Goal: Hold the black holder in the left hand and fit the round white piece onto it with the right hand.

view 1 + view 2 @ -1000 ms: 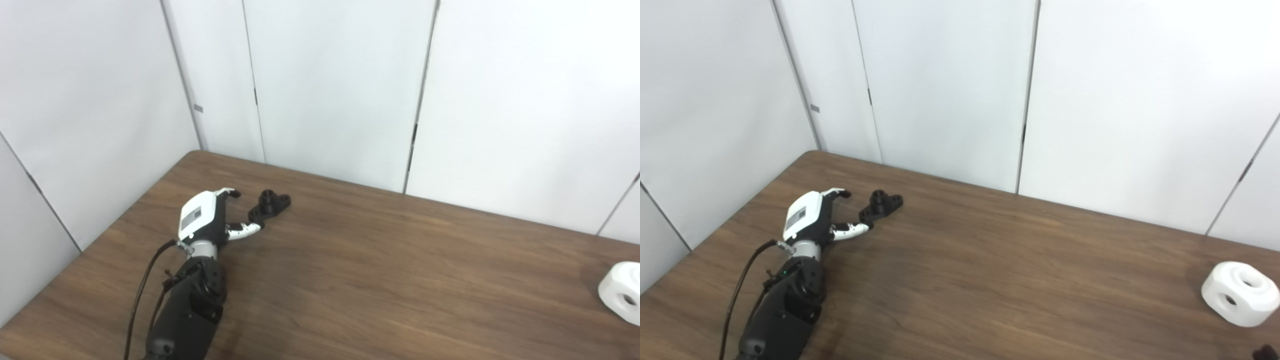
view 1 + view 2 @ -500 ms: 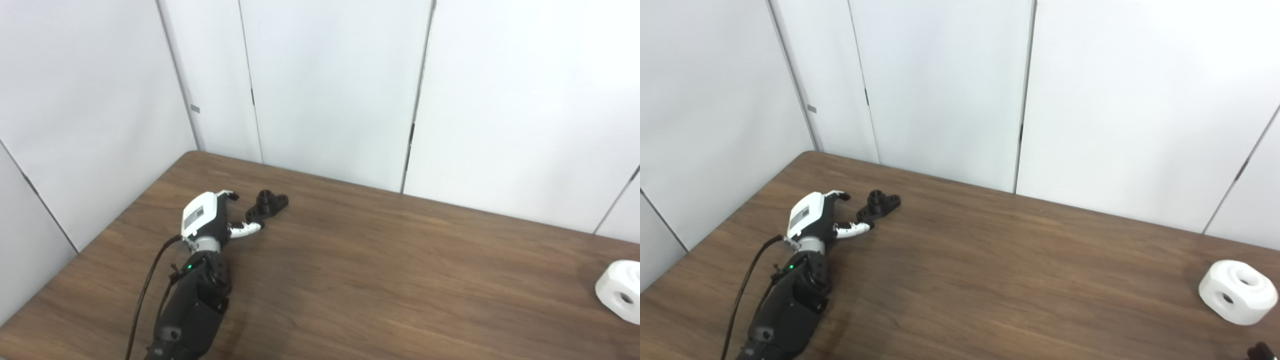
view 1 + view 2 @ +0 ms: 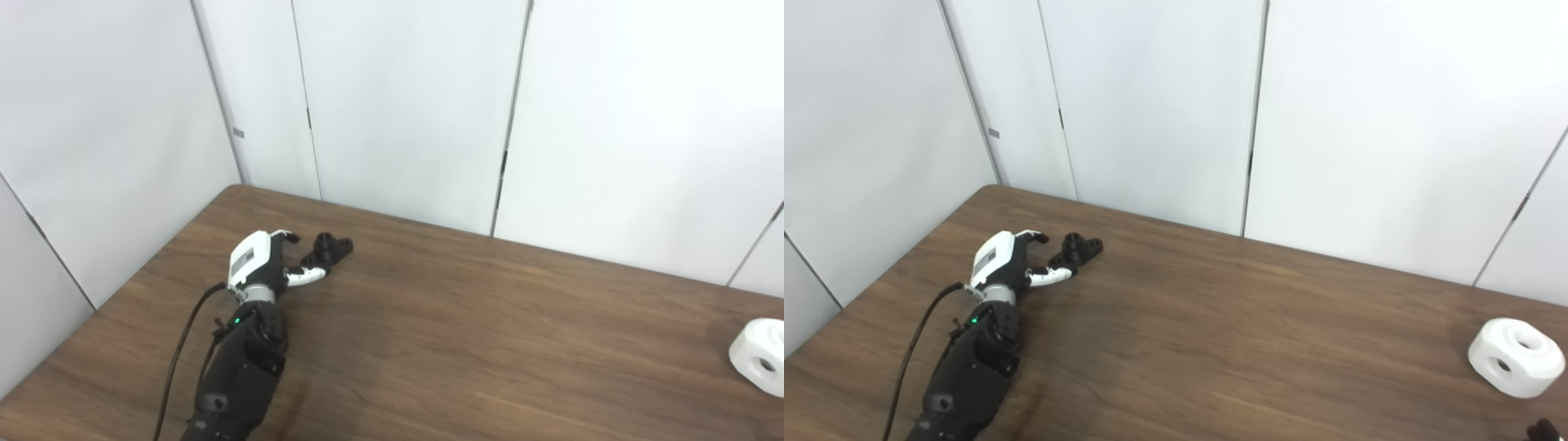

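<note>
The left hand (image 3: 260,267) lies low over the table (image 3: 465,343), fingers spread and holding nothing — the thumb (image 3: 304,277) reaches out along the wood while the other fingertips (image 3: 289,236) curl forward above it. Just past those fingers sits the black holder (image 3: 327,248), resting flat on the table with its short collar pointing up; the thumb tip is right at the holder's near end, though whether it touches cannot be made out. The forearm trails back from the holder toward the near edge, a black cable (image 3: 177,361) looping beside it. Far across the table from the holder, at the right edge, sits the round white piece (image 3: 1516,357), untouched — a hole in its top, a smaller one in its side. White wall panels (image 3: 404,110) stand behind the holder. Near the white piece, a dark tip shows at the bottom corner; whether it belongs to the right hand, or how that hand stands, cannot be told.
</note>
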